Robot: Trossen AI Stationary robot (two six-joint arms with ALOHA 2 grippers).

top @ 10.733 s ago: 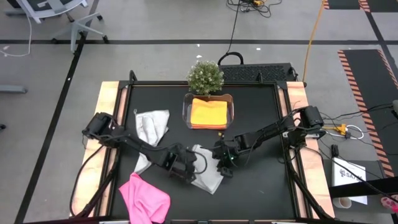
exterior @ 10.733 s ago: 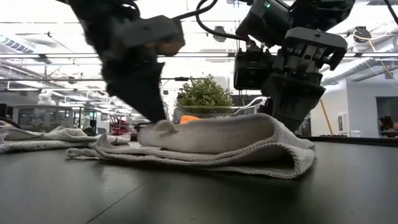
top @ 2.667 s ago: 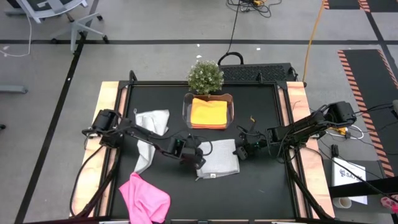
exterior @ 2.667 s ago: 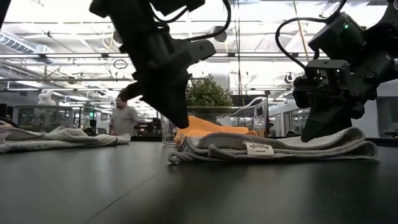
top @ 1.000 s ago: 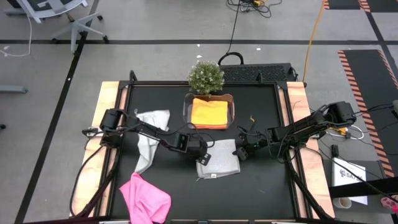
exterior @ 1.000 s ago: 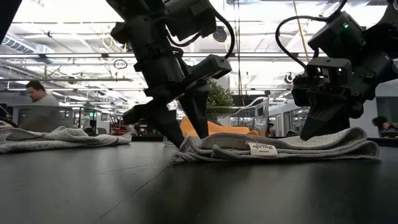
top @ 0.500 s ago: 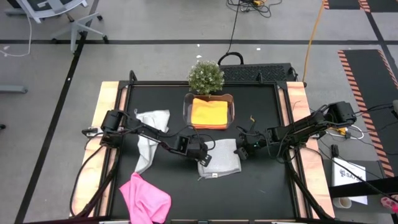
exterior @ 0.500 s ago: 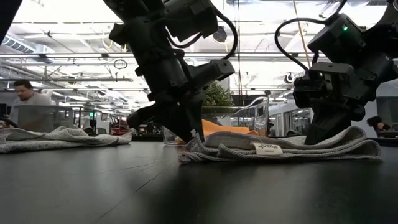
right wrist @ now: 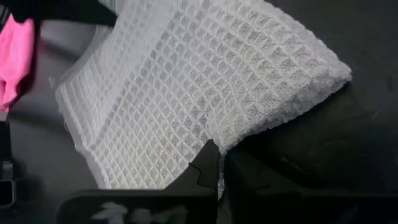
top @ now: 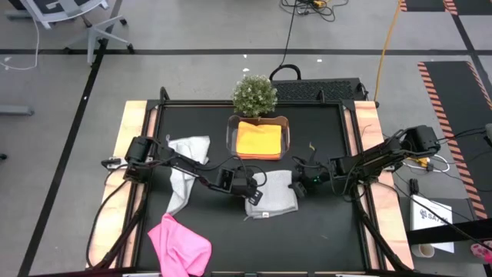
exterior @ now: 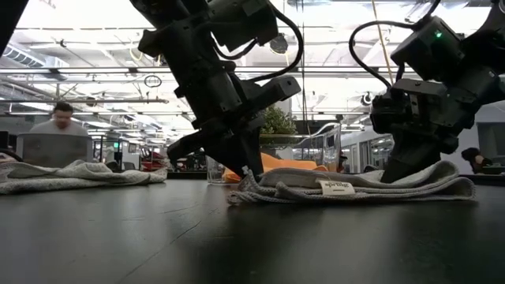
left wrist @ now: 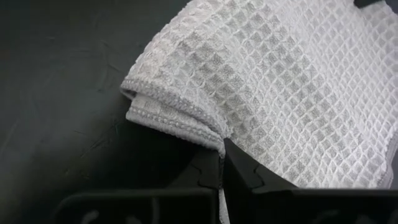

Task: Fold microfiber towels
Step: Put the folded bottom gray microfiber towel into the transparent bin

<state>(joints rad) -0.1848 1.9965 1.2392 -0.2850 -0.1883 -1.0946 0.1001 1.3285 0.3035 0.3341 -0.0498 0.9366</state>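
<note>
Because we want to fold the grey towel (top: 270,196) again, our left end effector (top: 251,189) and right end effector (top: 300,187) each pinch tight on an opposite edge of it on the counter (top: 323,231).

folded grey towel (left wrist: 292,93): cloth, waffle-weave grid, soft and matt, stitched hem seen at the edge; small white label sewn on (exterior: 335,187)
second grey towel (top: 187,154): same matt cloth, seen crumpled
pink towel (top: 178,245): bright cloth, matt, rumpled
orange-yellow towel (top: 257,139): smooth-looking matt cloth
tub (top: 229,137): clear plastic, glossy
table top (top: 323,131): black, matt, faint scuffs seen in the wrist views
table side rails (top: 129,127): pale wood, unfinished look
left gripper (left wrist: 222,163): dark matt plastic
right gripper (right wrist: 219,167): dark matt plastic
</note>
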